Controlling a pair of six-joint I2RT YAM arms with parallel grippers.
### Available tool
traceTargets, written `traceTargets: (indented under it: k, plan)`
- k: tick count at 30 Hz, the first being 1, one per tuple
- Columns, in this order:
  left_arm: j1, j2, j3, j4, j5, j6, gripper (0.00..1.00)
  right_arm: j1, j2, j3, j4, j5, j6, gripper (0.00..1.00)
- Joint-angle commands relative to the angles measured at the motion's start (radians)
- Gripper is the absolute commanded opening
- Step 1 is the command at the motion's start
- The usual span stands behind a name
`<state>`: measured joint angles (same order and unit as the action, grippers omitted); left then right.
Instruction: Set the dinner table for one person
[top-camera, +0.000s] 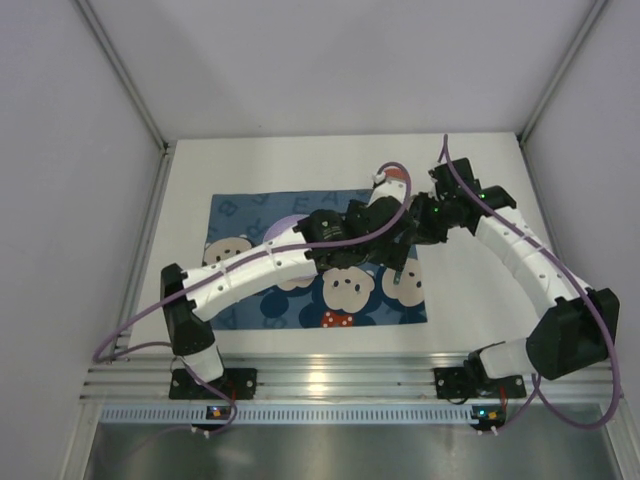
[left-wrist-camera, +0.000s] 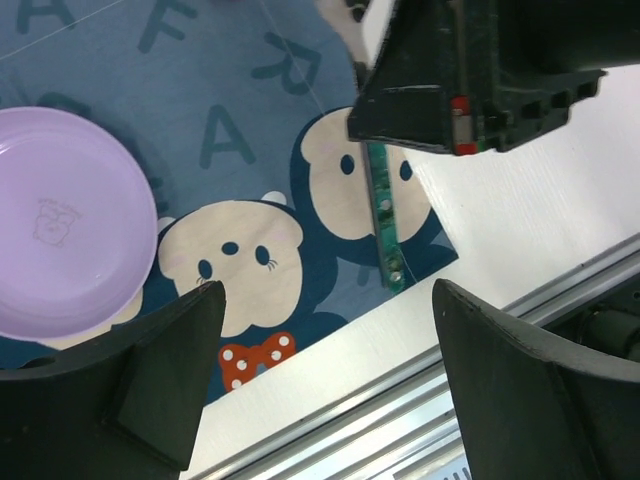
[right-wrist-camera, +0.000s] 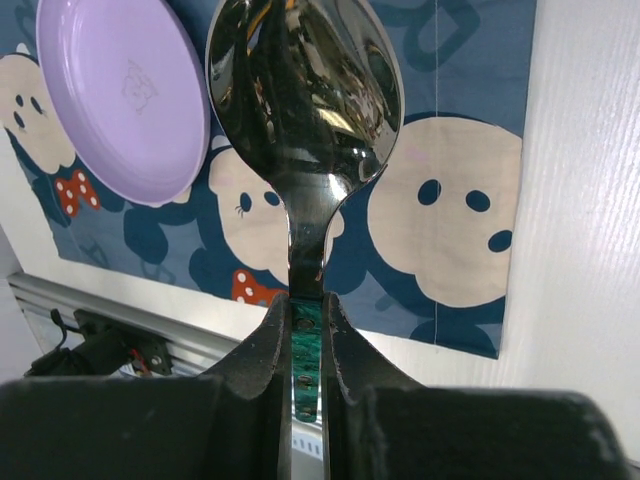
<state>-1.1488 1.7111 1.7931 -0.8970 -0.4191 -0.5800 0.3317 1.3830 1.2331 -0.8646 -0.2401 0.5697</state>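
The overhead view takes in the whole large plain white matte rectangular dinner table (top-camera: 300, 165), which fills the floor of the booth. A dark blue cloth mat printed with cartoon mouse faces and letters (top-camera: 240, 210) lies on its middle. Both arms cross above the mat, so only a sliver of the round lilac plastic plate (top-camera: 283, 228) shows there.

The wrist views show most of the plate, flat on the mat. The right gripper (right-wrist-camera: 305, 300) is clamped tight on the green handle of a spoon with a shiny metal bowl (right-wrist-camera: 305, 110), held above the mat's edge. The left gripper (left-wrist-camera: 328, 300) is spread wide with nothing between its fingers.

The letters A, F, R and A read clearly on the mat. The plate's centre carries a faint embossed figure, too small to read.
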Motion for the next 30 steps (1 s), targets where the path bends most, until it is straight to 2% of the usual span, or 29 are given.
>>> traceTargets:
  k: [1, 8, 12, 16, 21, 23, 26, 28, 30]
  plan:
    - [-0.049, 0.074, 0.098, 0.010, -0.013, 0.038, 0.89, 0.012, -0.053, 0.042, 0.001, -0.042, 0.013, 0.00]
    - [-0.146, 0.237, 0.244, -0.085, -0.128, 0.078, 0.84, 0.012, -0.053, 0.071, -0.022, -0.093, 0.018, 0.00]
    - [-0.160, 0.304, 0.311, -0.167, -0.217, 0.075, 0.82, 0.012, -0.039, 0.098, -0.057, -0.125, 0.010, 0.00]
    - [-0.163, 0.337, 0.319, -0.209, -0.322, 0.066, 0.81, 0.012, -0.044, 0.111, -0.079, -0.151, 0.006, 0.00]
    - [-0.166, 0.358, 0.313, -0.215, -0.375, 0.080, 0.78, 0.012, -0.030, 0.115, -0.086, -0.212, 0.012, 0.00]
    - [-0.167, 0.366, 0.316, -0.230, -0.424, 0.080, 0.74, 0.012, -0.029, 0.117, -0.093, -0.218, 0.012, 0.00]
    - [-0.166, 0.380, 0.312, -0.247, -0.467, 0.094, 0.58, 0.010, -0.024, 0.123, -0.102, -0.229, 0.010, 0.00]
    - [-0.166, 0.397, 0.308, -0.246, -0.474, 0.103, 0.54, 0.012, -0.024, 0.129, -0.106, -0.241, 0.010, 0.00]
    - [-0.167, 0.406, 0.310, -0.249, -0.486, 0.111, 0.45, 0.010, -0.019, 0.131, -0.113, -0.240, 0.007, 0.00]
